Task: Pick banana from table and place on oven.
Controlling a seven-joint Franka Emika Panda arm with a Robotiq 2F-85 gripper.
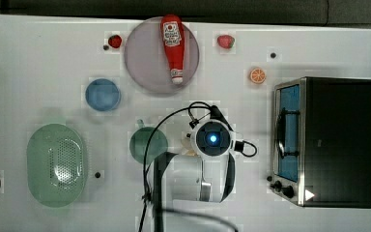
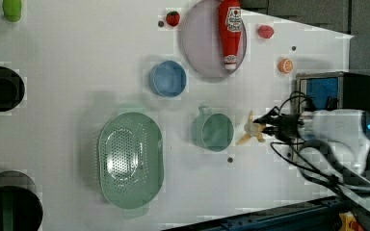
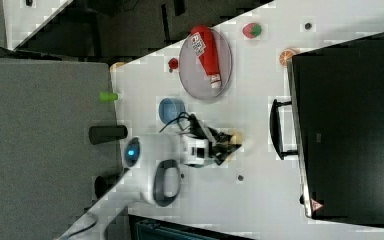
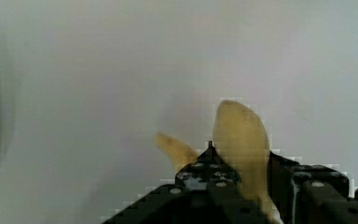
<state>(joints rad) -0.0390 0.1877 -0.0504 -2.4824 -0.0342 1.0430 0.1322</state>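
The banana (image 4: 240, 135), pale yellow with peel flaps, sits between my gripper's (image 4: 240, 170) black fingers, which are shut on it. In the left view the banana (image 2: 251, 129) sticks out of the gripper (image 2: 266, 128) just right of the green cup (image 2: 213, 131), low over the white table (image 2: 77, 57). It is clear of the tabletop. In the top view the wrist covers most of it. The oven (image 1: 340, 140), with its black top and steel front, stands at the top view's right, its glass door (image 1: 289, 133) facing the arm.
A green colander (image 1: 57, 164), a blue bowl (image 1: 103, 94) and a grey plate (image 1: 142, 63) bearing a ketchup bottle (image 1: 173, 46) lie to the top view's left and back. An orange slice (image 1: 257, 75) and two strawberries (image 1: 225, 41) lie near the far edge.
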